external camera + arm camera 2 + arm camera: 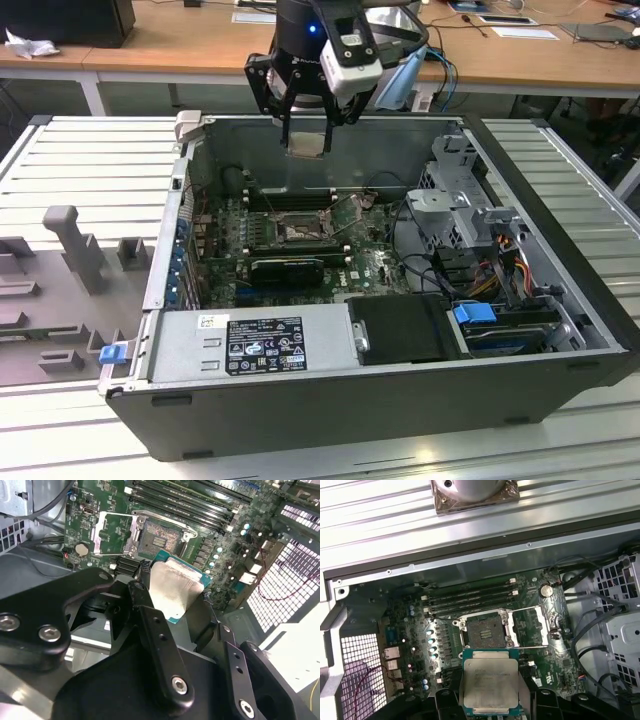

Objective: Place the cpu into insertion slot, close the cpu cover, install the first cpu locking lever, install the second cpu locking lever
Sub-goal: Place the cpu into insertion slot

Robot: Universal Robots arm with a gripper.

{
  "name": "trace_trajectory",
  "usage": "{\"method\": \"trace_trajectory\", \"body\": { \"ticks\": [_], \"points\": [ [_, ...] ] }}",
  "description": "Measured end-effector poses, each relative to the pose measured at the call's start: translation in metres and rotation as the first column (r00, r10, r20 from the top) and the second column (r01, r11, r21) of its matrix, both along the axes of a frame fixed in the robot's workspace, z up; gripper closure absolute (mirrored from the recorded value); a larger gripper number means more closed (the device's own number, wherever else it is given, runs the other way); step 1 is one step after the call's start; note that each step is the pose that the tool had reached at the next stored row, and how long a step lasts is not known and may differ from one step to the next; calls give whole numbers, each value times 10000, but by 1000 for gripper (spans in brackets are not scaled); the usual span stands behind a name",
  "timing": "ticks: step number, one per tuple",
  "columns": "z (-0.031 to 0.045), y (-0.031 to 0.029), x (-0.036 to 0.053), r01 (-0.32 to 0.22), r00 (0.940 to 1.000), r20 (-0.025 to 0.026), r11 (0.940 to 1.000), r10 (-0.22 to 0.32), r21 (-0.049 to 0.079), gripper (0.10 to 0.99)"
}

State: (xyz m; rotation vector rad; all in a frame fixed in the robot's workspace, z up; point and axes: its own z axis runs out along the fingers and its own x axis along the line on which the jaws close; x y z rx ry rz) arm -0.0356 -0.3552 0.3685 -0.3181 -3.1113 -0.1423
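Between the fingertips of the gripper (308, 128), which are clamped on its edges, the cpu (305, 143) is held flat, raised above the open computer case (400, 405). Lower down, well apart, the insertion slot (485, 631) lies bare, with the cpu cover (531, 626) swung open just beside it.

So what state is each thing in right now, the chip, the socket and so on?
gripper: shut on the chip.
chip: held in the air, not yet in the socket.
socket: open and empty.
socket cover: swung open beside the socket.
computer case: side open.
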Motion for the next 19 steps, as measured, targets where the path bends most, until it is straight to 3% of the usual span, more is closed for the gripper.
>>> {"method": "trace_trajectory", "body": {
  "ticks": [19],
  "points": [
    [-25, 0, 0, 418, 9991, 0, 9991, -418, -1, 557]
  ]
}}
